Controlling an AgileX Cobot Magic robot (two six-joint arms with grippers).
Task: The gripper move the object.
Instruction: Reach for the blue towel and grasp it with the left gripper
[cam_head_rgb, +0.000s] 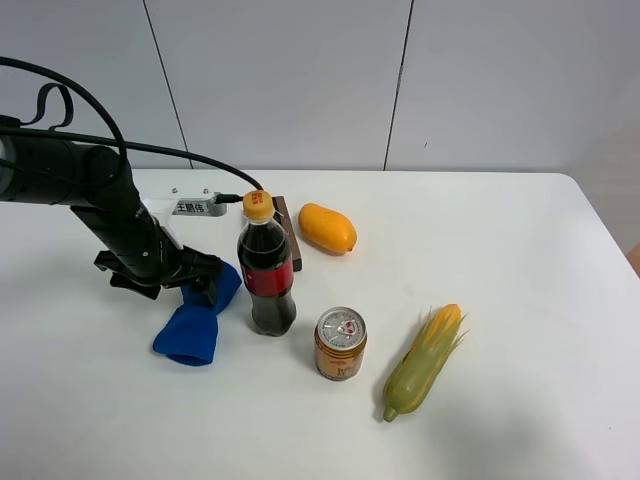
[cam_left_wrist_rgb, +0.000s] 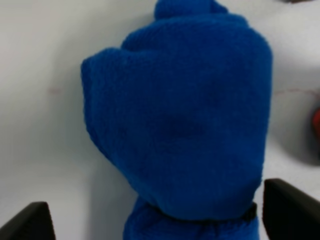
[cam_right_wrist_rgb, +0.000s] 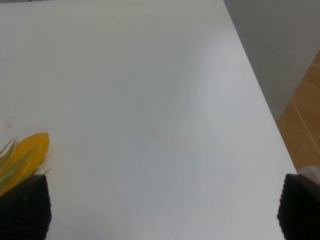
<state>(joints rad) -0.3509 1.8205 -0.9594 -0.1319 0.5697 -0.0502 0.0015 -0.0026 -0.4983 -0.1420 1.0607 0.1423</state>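
White table (cam_head_rgb: 520, 230) is the biggest thing, and everything sits on it. The dark left arm (cam_head_rgb: 110, 200) comes in low over it. Its left gripper (cam_head_rgb: 200, 287) is down at the blue fabric object (cam_head_rgb: 188, 335).

In the left wrist view we see the black left fingers (cam_left_wrist_rgb: 290, 210) spread wide, one on each side of the object. One finger is right at the fabric edge. The other has a strip of bare table between it and the cloth, so we see no squeeze.

The object is bright blue, fleecy and soft, with two rounded lobes and a pinched waist. The waist lies between the fingers, and one fat lobe fills the wrist view ahead of the fingertips, resting on the table.

The cola bottle (cam_head_rgb: 266, 270) stands upright just beside the left fingers, with a yellow cap and red label. We cannot tell if it touches the blue lobe.

The corn cob (cam_head_rgb: 425, 362) in its green husk is well apart from the left fingers. Its yellow tip lies just ahead of one of the right fingers (cam_right_wrist_rgb: 22, 210).

The mango (cam_head_rgb: 327, 228) is beyond the bottle from the left fingers. The drink can (cam_head_rgb: 340, 343) stands upright past the bottle.

The right gripper (cam_right_wrist_rgb: 160, 210) has its fingers wide, with only bare table between them.
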